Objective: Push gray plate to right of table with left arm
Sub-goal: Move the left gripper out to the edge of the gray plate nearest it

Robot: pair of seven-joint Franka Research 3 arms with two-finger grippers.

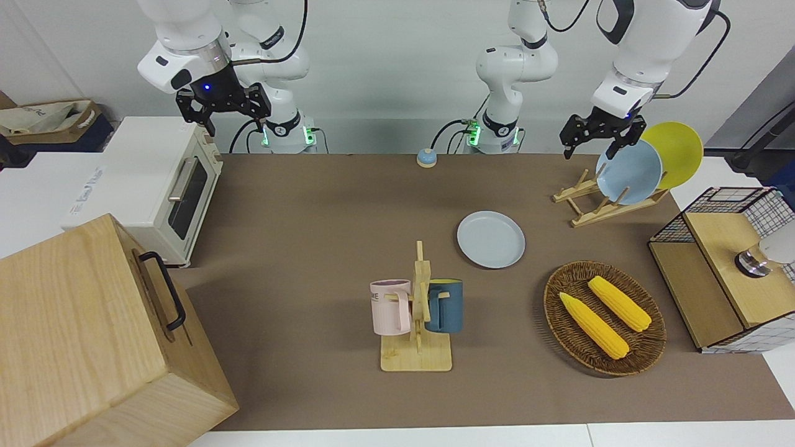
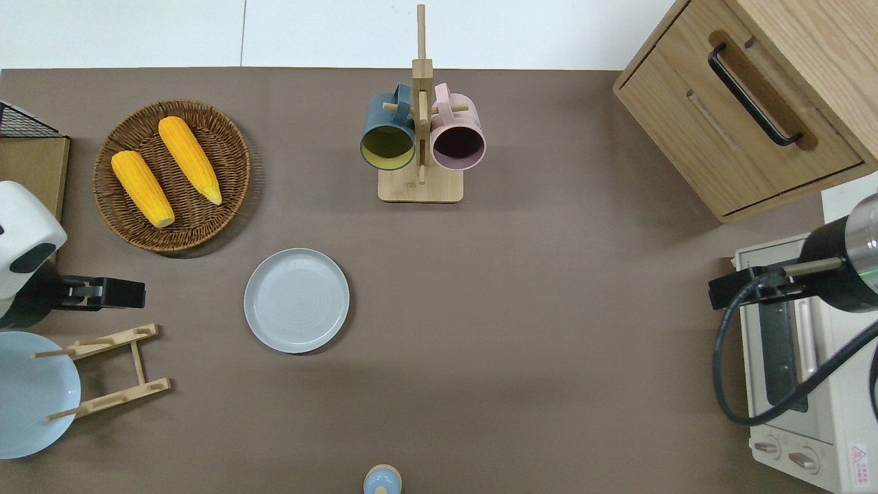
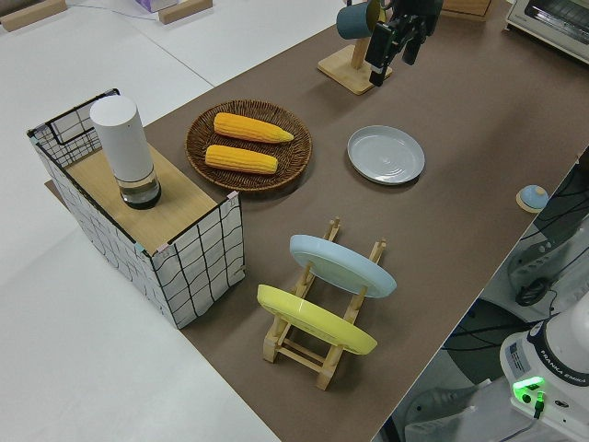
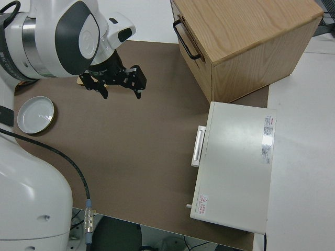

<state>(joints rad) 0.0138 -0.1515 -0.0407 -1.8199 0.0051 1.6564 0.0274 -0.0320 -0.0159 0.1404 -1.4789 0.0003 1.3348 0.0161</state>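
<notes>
Overhead view showed the gray plate flat, probably stiff and slick, best nudged at its rim by the left gripper, whose jaws stood apart.

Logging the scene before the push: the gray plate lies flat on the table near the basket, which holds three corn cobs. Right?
Not quite. The basket holds two corn cobs, not three, as the overhead view shows. The rest stands: the gray plate lies flat on the table near the basket.
</notes>
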